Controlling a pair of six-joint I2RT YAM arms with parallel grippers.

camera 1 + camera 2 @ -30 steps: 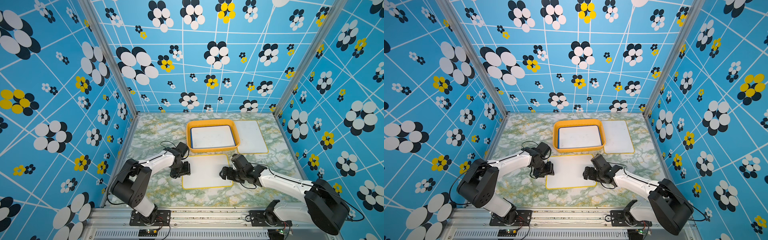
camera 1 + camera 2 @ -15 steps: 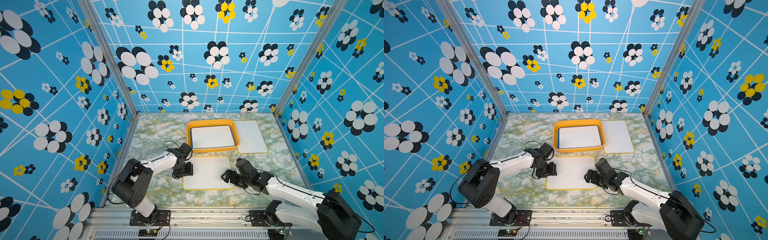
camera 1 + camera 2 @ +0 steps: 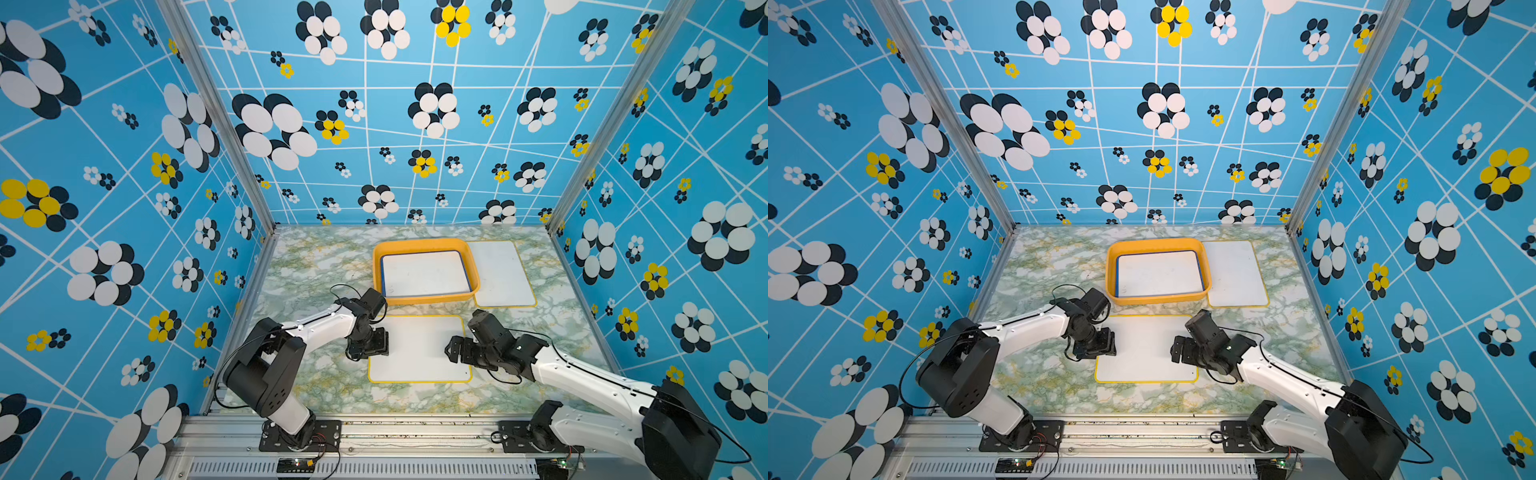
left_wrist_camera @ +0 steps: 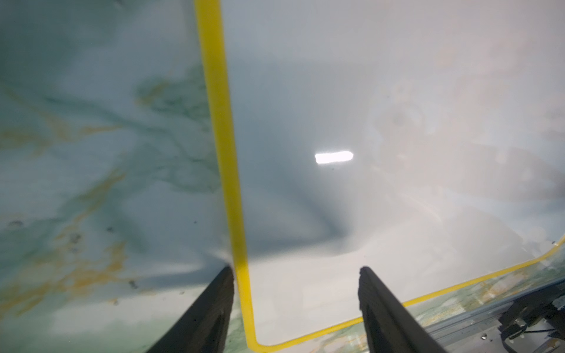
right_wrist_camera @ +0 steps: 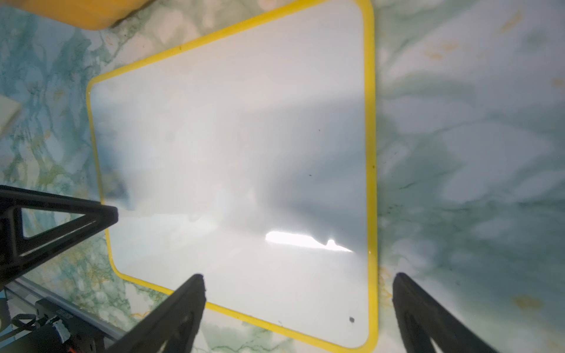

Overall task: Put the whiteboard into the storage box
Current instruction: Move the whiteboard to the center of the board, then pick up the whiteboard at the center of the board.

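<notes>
A yellow-framed whiteboard [image 3: 419, 349] [image 3: 1146, 349] lies flat on the marble table, in front of the orange storage box [image 3: 428, 243] [image 3: 1158, 242]. A blue-framed whiteboard [image 3: 426, 274] lies inside the box. My left gripper [image 3: 370, 345] [image 4: 295, 272] is open at the yellow board's left edge: one finger rests on the table against the frame, the other is over the white face. My right gripper [image 3: 457, 351] [image 5: 299, 278] is open wide across the board's right edge [image 5: 370, 183], holding nothing.
Another yellow-framed whiteboard [image 3: 500, 274] lies flat on the table just right of the box. Patterned blue walls close in the left, right and back. A metal rail [image 3: 374, 432] runs along the front edge.
Both grippers have opened a little wider. The right gripper has risen a little. The yellow-framed board has barely shifted.
</notes>
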